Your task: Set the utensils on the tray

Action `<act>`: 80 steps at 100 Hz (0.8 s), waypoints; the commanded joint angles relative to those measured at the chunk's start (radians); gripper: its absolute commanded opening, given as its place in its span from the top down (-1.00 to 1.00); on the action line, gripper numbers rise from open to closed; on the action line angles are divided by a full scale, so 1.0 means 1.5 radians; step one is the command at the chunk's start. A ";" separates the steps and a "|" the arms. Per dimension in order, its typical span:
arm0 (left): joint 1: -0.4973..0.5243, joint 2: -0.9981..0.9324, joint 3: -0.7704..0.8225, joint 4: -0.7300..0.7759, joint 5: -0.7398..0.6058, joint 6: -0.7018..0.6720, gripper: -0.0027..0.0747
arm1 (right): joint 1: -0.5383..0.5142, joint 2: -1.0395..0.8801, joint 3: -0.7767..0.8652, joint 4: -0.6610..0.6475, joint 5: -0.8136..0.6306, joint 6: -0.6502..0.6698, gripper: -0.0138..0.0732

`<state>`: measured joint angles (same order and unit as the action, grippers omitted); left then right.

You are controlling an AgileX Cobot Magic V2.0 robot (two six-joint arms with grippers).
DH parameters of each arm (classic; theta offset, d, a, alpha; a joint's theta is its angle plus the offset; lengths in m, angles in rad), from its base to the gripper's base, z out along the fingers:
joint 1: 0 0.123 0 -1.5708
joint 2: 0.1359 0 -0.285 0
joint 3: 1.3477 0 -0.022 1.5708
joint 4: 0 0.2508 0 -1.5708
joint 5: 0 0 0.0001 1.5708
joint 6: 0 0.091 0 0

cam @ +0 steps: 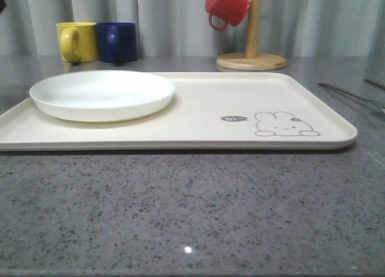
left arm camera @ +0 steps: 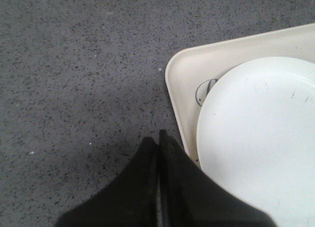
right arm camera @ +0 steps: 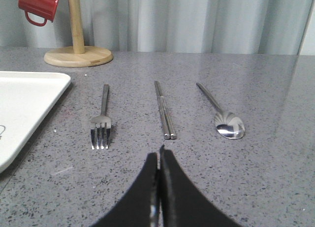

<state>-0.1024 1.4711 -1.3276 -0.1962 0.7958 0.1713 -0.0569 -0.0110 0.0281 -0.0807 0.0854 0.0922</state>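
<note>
Front view: we see cream tray (cam: 198,118) on grey table (cam: 192,211), white plate (cam: 102,95) on its left part, rabbit drawing (cam: 285,124) near right. Yellow mug (cam: 77,41) and blue mug (cam: 117,42) far left; red mug (cam: 227,6) on wooden stand (cam: 251,57). Utensils lie right of tray, off it.

Left wrist view: we see left gripper (left arm camera: 159,138) closed, empty, above table just beside tray corner.

Right wrist view: we see right gripper (right arm camera: 158,155) closed, empty, near chopsticks (right arm camera: 164,110); fork (right arm camera: 102,118) left, spoon (right arm camera: 222,114) right.
</note>
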 commanded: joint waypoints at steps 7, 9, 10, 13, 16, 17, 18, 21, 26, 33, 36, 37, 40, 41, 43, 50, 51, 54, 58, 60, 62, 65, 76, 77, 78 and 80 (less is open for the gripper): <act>-0.001 -0.124 0.082 0.012 -0.105 -0.010 0.98 | -0.003 -0.011 0.000 0.000 -0.051 -0.006 0.84; -0.001 -0.140 0.097 0.012 -0.114 -0.010 0.98 | -0.003 -0.011 0.000 0.000 -0.051 -0.006 0.84; -0.001 -0.145 0.103 0.012 -0.118 -0.010 0.98 | -0.003 -0.011 0.000 0.000 -0.051 -0.006 0.84; -0.001 -0.170 0.124 0.012 -0.132 -0.010 0.98 | -0.003 -0.011 0.000 0.000 -0.051 -0.006 0.84; -0.001 -0.191 0.151 0.012 -0.142 -0.010 0.98 | -0.003 -0.011 0.000 0.000 -0.051 -0.006 0.84; -0.001 -0.196 0.157 0.012 -0.144 -0.010 0.98 | -0.003 -0.011 0.000 0.000 -0.051 -0.006 0.84; -0.001 -0.207 0.167 0.012 -0.147 -0.010 0.98 | -0.003 -0.011 0.000 0.000 -0.051 -0.006 0.84; -0.001 -0.227 0.189 0.012 -0.155 -0.010 0.98 | -0.003 -0.011 0.000 0.000 -0.051 -0.006 0.84; -0.001 -0.266 0.226 0.012 -0.166 -0.010 0.98 | -0.003 -0.011 0.000 0.000 -0.051 -0.006 0.84; -0.001 -0.323 0.279 0.012 -0.175 -0.010 0.98 | -0.003 -0.011 0.000 0.000 -0.051 -0.006 0.84; -0.001 -0.346 0.298 0.012 -0.175 -0.010 0.98 | -0.003 -0.011 0.000 0.000 -0.051 -0.006 0.84; -0.001 -0.364 0.308 0.012 -0.176 -0.010 0.98 | -0.003 -0.011 0.000 0.000 -0.051 -0.006 0.84; -0.001 -0.383 0.327 0.012 -0.176 -0.010 0.98 | -0.003 -0.011 0.000 0.000 -0.051 -0.006 0.84; -0.001 -0.395 0.331 0.012 -0.176 -0.010 0.98 | -0.003 -0.011 0.000 0.000 -0.051 -0.006 0.84; -0.001 -0.407 0.345 0.012 -0.176 -0.010 0.98 | -0.003 -0.011 0.000 0.000 -0.051 -0.006 0.84; -0.001 -0.468 0.388 0.012 -0.176 -0.010 0.98 | -0.003 -0.011 0.000 0.000 -0.051 -0.006 0.84; -0.001 -0.481 0.397 0.012 -0.176 -0.010 0.98 | -0.003 -0.011 0.000 0.000 -0.051 -0.006 0.84; -0.001 -0.507 0.413 0.012 -0.176 -0.010 0.98 | -0.003 -0.011 0.000 0.000 -0.051 -0.006 0.84; -0.001 -0.546 0.437 0.012 -0.176 -0.010 0.98 | -0.003 -0.011 0.000 0.000 -0.051 -0.006 0.84; -0.001 -0.566 0.448 0.012 -0.176 -0.010 0.98 | -0.003 -0.011 0.000 0.000 -0.051 -0.006 0.84; -0.001 -0.579 0.455 0.012 -0.176 -0.010 0.98 | -0.003 -0.011 0.000 -0.002 -0.051 -0.006 0.84; -0.001 -0.611 0.471 0.012 -0.176 -0.010 0.98 | -0.003 -0.011 0.000 -0.004 -0.051 -0.006 0.84; -0.001 -0.700 0.512 0.012 -0.174 -0.010 0.98 | -0.003 -0.011 0.000 -0.013 -0.051 -0.006 0.84; -0.001 -0.712 0.517 0.012 -0.174 -0.010 0.98 | -0.003 -0.011 0.000 -0.013 -0.051 -0.006 0.84; -0.001 -0.717 0.519 0.012 -0.174 -0.010 0.98 | -0.003 -0.011 0.000 -0.013 -0.051 -0.006 0.84; -0.001 -0.733 0.526 0.012 -0.174 -0.010 0.98 | -0.003 -0.011 0.000 -0.013 -0.051 -0.006 0.84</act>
<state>-0.1024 0.4410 -0.5495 -0.1716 0.6071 0.1657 -0.0569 -0.0110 0.0281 -0.0846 0.0854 0.0922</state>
